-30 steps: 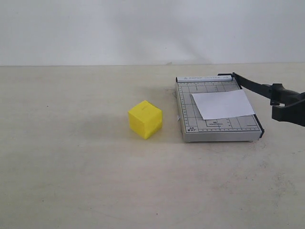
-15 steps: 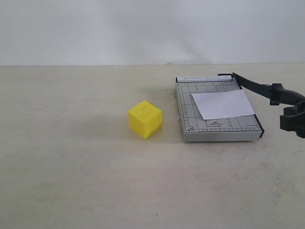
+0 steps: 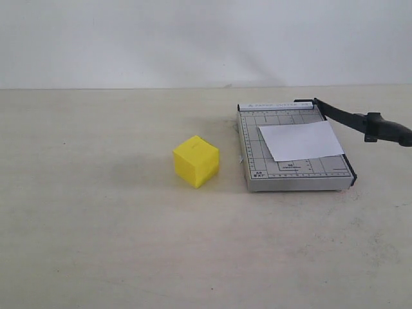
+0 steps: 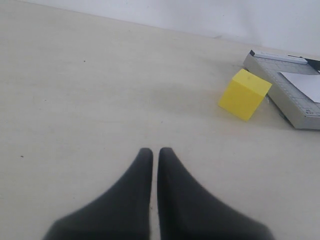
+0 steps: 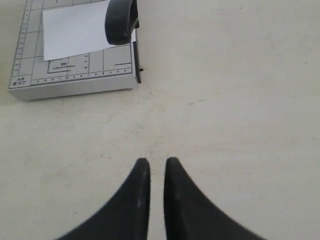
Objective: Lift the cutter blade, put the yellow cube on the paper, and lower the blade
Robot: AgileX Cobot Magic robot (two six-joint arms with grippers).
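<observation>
- The left tool (image 4: pixel 155 150) has its two dark fingers (image 4: pixel 135 190) pressed together with nothing between them. It hangs over bare surface (image 4: pixel 75 100), well apart from the task's things.
- The right tool (image 5: pixel 157 161) has its fingers drawn almost together. Only a thin slit of surface shows between them, and they pinch nothing. It hovers over open surface just off the near end of the grey gridded board (image 5: pixel 30 75).
- Neither tool shows in the exterior view; only the wrist views tell how they stand.
- The yellow cube (image 3: pixel 196 161) sits on the surface to the left of the board (image 3: pixel 252 148), near it but not touching. The left wrist view shows the cube (image 4: pixel 244 94) beside a corner of the board, while the right wrist view does not take it in.
- The paper (image 3: pixel 301 141) lies slightly skewed on the board's grid, toward the far right part, with nothing on it. The right wrist view shows the paper (image 5: pixel 75 29) from above — the printed rulers run along the board's edges.
- The cutter blade (image 3: pixel 360 121) stands lifted off the board — it slants from the hinge at the far right corner out past the right edge, ungripped. Only the exterior view shows its full length. In the right wrist view just the thick rounded handle end (image 5: pixel 120 20) appears, blurred, overlapping a corner of the paper.
</observation>
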